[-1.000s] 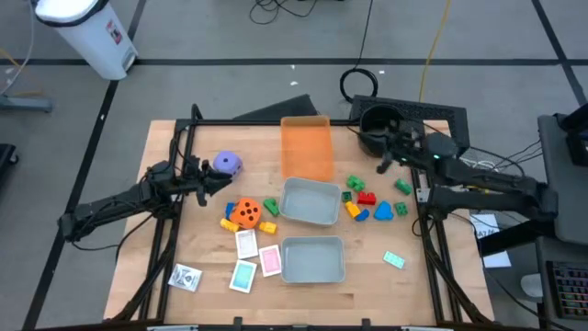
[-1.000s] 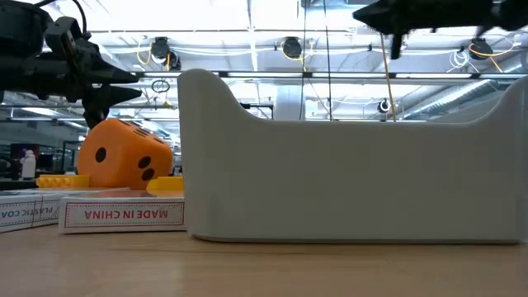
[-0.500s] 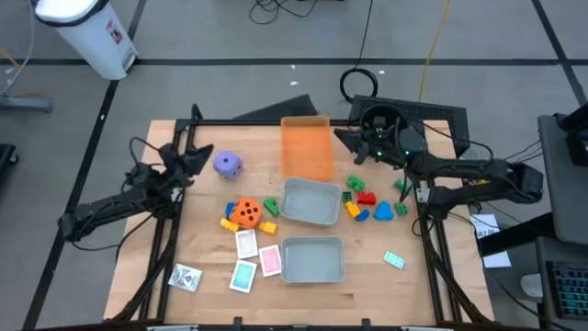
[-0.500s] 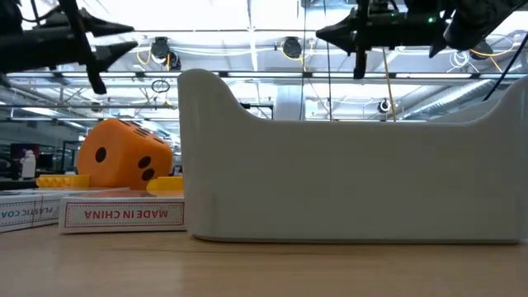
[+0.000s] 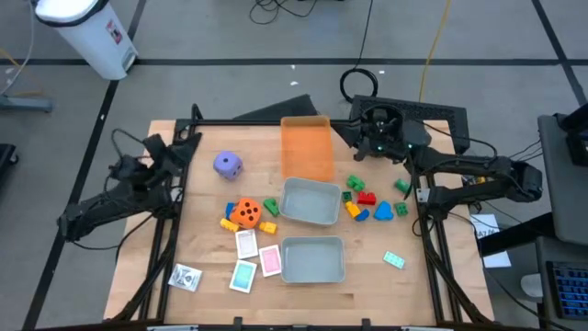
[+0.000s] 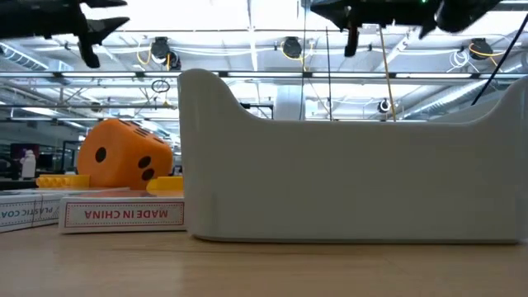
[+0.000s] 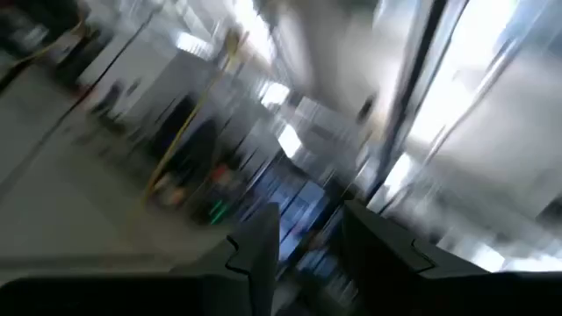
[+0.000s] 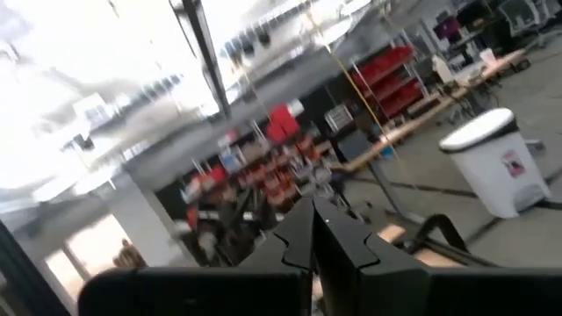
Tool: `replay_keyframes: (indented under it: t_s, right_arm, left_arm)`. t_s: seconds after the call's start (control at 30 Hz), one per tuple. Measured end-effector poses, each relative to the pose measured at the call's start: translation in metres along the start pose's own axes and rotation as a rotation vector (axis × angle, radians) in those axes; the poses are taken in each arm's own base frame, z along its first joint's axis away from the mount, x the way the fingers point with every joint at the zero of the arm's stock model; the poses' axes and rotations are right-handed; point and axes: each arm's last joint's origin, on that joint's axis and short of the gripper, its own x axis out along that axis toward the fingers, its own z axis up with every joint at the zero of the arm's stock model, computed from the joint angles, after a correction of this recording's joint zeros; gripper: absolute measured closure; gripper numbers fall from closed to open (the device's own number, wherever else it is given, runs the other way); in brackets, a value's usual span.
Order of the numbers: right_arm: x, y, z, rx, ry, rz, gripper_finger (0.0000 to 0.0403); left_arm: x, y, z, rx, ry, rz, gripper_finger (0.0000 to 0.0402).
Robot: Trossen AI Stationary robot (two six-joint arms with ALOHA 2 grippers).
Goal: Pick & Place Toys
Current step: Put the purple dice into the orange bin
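The purple dotted foam die (image 5: 228, 165) sits alone on the bare wooden table (image 5: 413, 280), well clear of the far-left edge. The orange dotted die (image 5: 244, 213) lies nearer the middle, with yellow and green plastic bricks touching it and pink, teal and white cards (image 5: 255, 261) just in front. More small bricks (image 5: 367, 200) cluster right of the upper grey rectangular tray (image 5: 310, 201); a lone green one (image 5: 393, 260) rests near the right edge. The left gripper (image 5: 186, 144) hangs above the table's left rim, fingers narrowly parted, empty. The right gripper (image 5: 354, 132) hovers beside the flat orange tray (image 5: 307, 147), fingers pressed together, empty.
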Motion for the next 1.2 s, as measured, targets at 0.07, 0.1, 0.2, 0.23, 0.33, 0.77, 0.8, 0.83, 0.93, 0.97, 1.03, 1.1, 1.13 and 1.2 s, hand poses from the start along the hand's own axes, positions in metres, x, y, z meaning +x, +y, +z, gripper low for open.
replay_keyframes:
  t_s: [0.07,0.1,0.2,0.23,0.33,0.77,0.8,0.83,0.93,0.97,1.03,1.1,1.13,1.2]
  right_arm:
    - [0.006,0.009,0.008,-0.043,0.049,-0.016,0.0399]
    - [0.010,0.012,0.011,-0.061,0.083,-0.028,0.0399]
    - [0.021,0.020,0.012,-0.089,0.203,-0.073,0.0399]
    - [0.025,0.021,0.011,-0.088,0.233,-0.084,0.0399]
    - [0.038,0.024,0.004,-0.058,0.286,-0.091,0.0399]
    - [0.060,0.007,-0.032,-0.020,0.385,-0.139,0.0399]
    - [0.061,0.006,-0.033,-0.020,0.387,-0.141,0.0399]
    - [0.061,0.005,-0.034,-0.020,0.388,-0.144,0.0399]
    - [0.061,0.003,-0.032,-0.031,0.383,-0.148,0.0399]
    - [0.061,0.003,-0.032,-0.042,0.382,-0.147,0.0399]
    - [0.061,0.003,-0.032,-0.054,0.380,-0.144,0.0399]
    - [0.062,0.003,-0.031,-0.064,0.374,-0.137,0.0399]
    - [0.062,0.004,-0.031,-0.067,0.370,-0.133,0.0399]
    - [0.062,0.005,-0.030,-0.076,0.358,-0.124,0.0399]
  left_arm:
    - [0.004,-0.008,0.010,0.082,0.131,0.076,0.0270]
    - [0.007,-0.012,0.015,0.122,0.187,0.107,0.0270]
    - [0.016,-0.022,0.027,0.223,0.347,0.179,0.0270]
    - [0.021,-0.025,0.030,0.247,0.391,0.191,0.0270]
    - [0.035,-0.031,0.034,0.314,0.508,0.197,0.0270]
    - [0.067,-0.020,0.011,0.429,0.766,0.293,0.0266]
    - [0.068,-0.019,0.009,0.438,0.771,0.308,0.0262]
    - [0.070,-0.018,0.008,0.449,0.773,0.329,0.0257]
    - [0.072,-0.014,0.006,0.475,0.760,0.415,0.0238]
    - [0.073,-0.013,0.005,0.480,0.756,0.436,0.0230]
    - [0.074,-0.011,0.005,0.484,0.748,0.462,0.0214]
    - [0.075,-0.009,0.005,0.482,0.742,0.488,0.0196]
    - [0.075,-0.008,0.005,0.474,0.737,0.500,0.0187]
    - [0.076,-0.006,0.006,0.441,0.723,0.530,0.0169]
